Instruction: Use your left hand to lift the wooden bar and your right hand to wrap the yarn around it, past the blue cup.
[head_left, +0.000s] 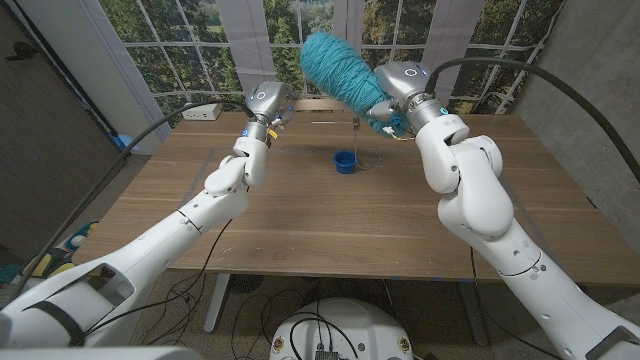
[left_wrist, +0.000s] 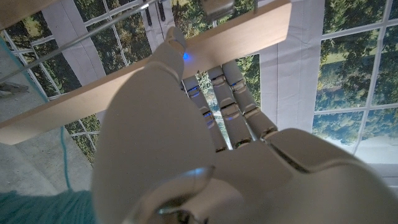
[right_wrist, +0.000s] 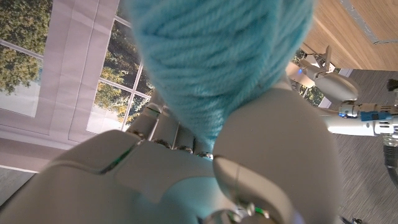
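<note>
Head view: small blue cup (head_left: 344, 162) on wooden table (head_left: 300, 220), far middle.
Left hand (left_wrist: 205, 124): fingers closed around pale wooden bar (left_wrist: 74, 102), lifted.
Right hand (right_wrist: 249, 149): gripping teal yarn skein (right_wrist: 217, 56), raised above cup.

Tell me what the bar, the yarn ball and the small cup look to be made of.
Wooden bar: pale, unfinished-looking wood, matte with faint grain; the left hand holds it.
Yarn: teal spun fibre, soft twisted strands, probably acrylic or wool; the right hand holds it.
Blue cup: looks like plastic, uniform and smooth; too small to be sure.
</note>
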